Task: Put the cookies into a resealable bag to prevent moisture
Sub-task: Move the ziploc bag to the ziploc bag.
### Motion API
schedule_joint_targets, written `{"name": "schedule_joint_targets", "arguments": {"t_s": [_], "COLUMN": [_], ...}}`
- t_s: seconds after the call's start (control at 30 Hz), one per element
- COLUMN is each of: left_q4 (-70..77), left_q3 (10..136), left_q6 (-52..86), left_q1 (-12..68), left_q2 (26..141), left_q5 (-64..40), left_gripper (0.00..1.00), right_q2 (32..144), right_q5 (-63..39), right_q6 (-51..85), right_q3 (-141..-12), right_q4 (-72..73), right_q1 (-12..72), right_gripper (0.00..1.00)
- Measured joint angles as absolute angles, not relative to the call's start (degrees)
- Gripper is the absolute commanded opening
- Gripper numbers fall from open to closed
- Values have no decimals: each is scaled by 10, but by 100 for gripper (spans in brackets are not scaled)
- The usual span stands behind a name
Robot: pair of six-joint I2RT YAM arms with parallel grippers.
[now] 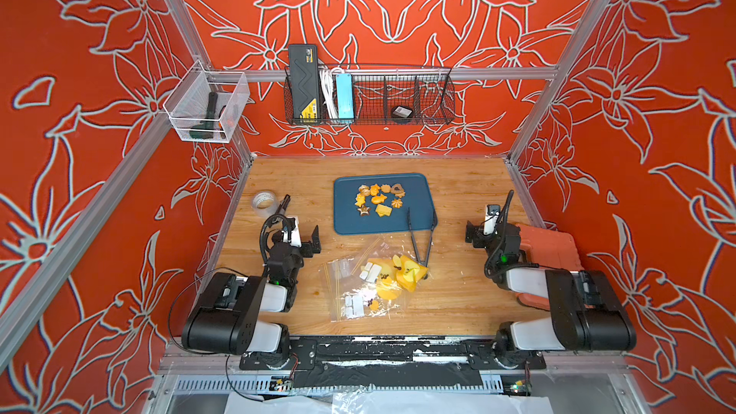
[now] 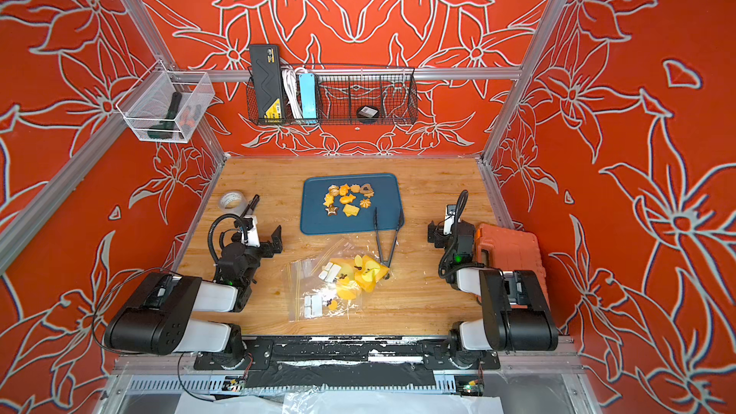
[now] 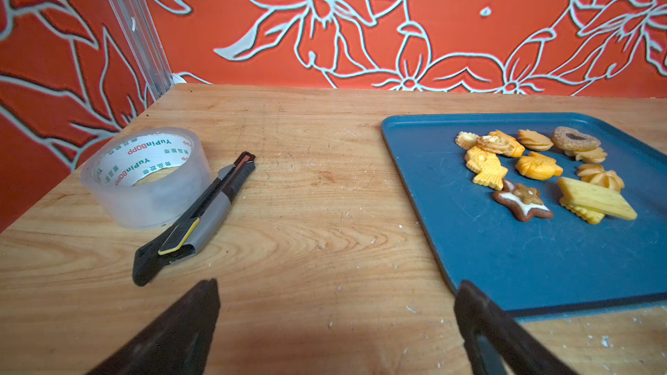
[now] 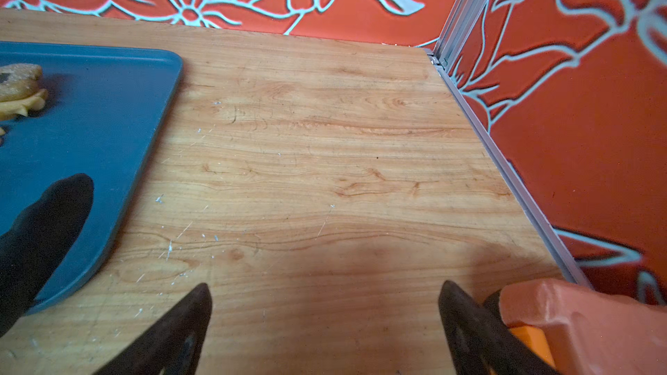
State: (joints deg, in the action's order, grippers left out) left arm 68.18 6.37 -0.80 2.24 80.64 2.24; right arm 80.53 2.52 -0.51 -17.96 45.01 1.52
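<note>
Seen twice from high above, once low from each wrist.
Both top views mounted high over the near edge, angled down and forward across the whole table (image 1: 470, 193), sharing almost the entire scene. Left wrist view low and close behind the left hand (image 3: 339, 284), facing the back wall (image 3: 361, 48) over tape roll (image 3: 146, 178) and blue tray (image 3: 541, 265). Right wrist view equally low behind the right hand (image 4: 326, 284), facing the corner post (image 4: 465, 12), sharing the tray's side.

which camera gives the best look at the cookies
The left wrist view: the cookies lie close and unblocked on the tray, each shape clear. In both top views the cookies all show, but small. The right wrist view catches only a couple of cookies at the frame edge.
</note>
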Motion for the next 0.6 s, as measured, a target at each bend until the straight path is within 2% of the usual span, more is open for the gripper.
{"name": "schedule_joint_targets", "arguments": {"t_s": [0.2,0.3,0.43,0.6], "left_q4": [681,618,462,323], "left_q3": [64,78,196,324], "left_q6": [-4,-1,30,103], "left_q1": [26,44,53,53], "left_q2": [803,759,703,668], "left_q5": [39,76,116,120], "left_gripper": [100,100,100,100], "right_q2": [805,798,730,653], "right_q5": [24,22,12,17], "right_q6": [-6,-6,-5,65], "right_q3": [-180,-180,-223,-320], "right_q4": [450,442,319,186], "right_q1": [15,15,15,15], "right_gripper": [98,98,98,99]}}
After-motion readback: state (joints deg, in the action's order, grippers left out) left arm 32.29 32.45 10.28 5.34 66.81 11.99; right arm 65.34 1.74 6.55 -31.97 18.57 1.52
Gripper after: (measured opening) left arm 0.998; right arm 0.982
